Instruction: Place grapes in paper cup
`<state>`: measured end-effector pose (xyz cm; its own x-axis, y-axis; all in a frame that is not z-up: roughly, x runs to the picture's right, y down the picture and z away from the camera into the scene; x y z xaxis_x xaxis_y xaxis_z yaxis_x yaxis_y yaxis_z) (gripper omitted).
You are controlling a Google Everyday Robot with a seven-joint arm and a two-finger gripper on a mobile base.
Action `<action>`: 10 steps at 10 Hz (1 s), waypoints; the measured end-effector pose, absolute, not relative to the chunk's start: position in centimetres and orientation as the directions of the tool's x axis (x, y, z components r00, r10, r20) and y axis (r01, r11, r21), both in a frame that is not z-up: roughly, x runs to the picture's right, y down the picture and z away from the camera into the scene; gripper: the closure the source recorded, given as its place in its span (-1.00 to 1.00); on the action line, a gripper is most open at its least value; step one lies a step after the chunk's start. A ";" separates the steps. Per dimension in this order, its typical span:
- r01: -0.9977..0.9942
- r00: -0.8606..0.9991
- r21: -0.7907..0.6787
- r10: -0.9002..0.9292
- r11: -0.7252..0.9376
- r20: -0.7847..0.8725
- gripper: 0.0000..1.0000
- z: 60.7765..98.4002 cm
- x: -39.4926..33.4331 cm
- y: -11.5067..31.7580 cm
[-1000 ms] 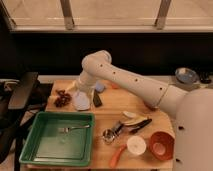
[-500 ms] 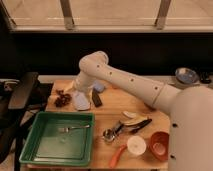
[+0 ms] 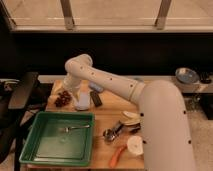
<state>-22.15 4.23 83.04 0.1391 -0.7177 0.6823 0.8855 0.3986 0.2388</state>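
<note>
The grapes (image 3: 62,98), a dark reddish bunch, lie at the back left corner of the wooden table (image 3: 107,112). My gripper (image 3: 76,96) hangs at the end of the white arm (image 3: 107,80), just right of the grapes and well above the table. It is open and I see nothing in it. The paper cup (image 3: 135,145), small, white and round, stands near the table's front right, beside the bulk of the arm and far from the gripper.
A pale blue-white object (image 3: 83,103) and a dark block (image 3: 96,98) lie right of the gripper. A green tray (image 3: 35,145) holding a fork (image 3: 75,128) fills the front left. A metal scoop (image 3: 112,133) and an orange piece (image 3: 117,156) lie near the cup. A black chair (image 3: 22,90) stands to the left.
The arm has swung left and lowered, bringing the gripper down beside the grapes. The arm's body now covers the right front of the table.
</note>
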 end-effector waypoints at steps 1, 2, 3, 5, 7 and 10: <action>0.873 0.191 0.196 -0.682 0.447 0.706 -0.60 83.8 -22.5 4.6; 0.858 0.249 0.144 -0.646 0.493 0.722 -0.60 84.3 -22.5 4.9; 0.841 0.304 0.098 -0.614 0.532 0.728 -0.60 84.8 -22.4 5.2; 0.814 0.370 0.041 -0.571 0.579 0.733 -0.60 85.6 -22.8 5.7; 0.797 0.413 0.009 -0.556 0.604 0.722 -0.60 86.2 -24.1 5.5; 0.799 0.446 -0.025 -0.565 0.600 0.695 -0.60 87.1 -26.6 5.1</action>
